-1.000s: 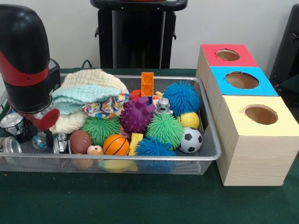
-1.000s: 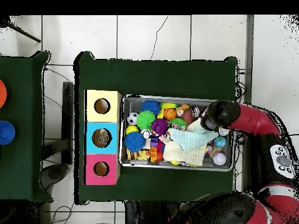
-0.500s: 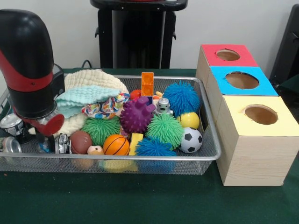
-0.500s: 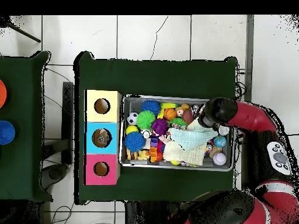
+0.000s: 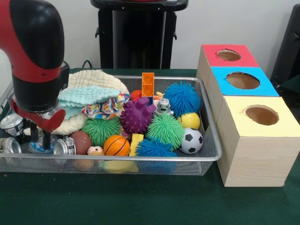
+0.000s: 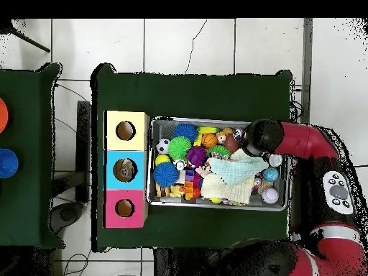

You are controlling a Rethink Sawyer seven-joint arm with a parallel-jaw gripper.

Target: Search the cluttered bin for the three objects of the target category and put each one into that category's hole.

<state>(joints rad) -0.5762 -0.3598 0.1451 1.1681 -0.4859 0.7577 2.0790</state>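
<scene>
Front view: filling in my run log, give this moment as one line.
gripper: low in wire bin, left end, among metal cans | fingers: unclear | holes: nothing entering

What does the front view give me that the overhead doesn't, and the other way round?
Front view only: the gripper reaching down among the small metal cans at the bin's end, beside the brown football; whether it is open or shut is not clear. Overhead only: something lying inside the blue box's hole, and the arm hiding a corner of the bin. Both: the mesh bin packed with spiky balls, and the red, blue and yellow boxes.
</scene>
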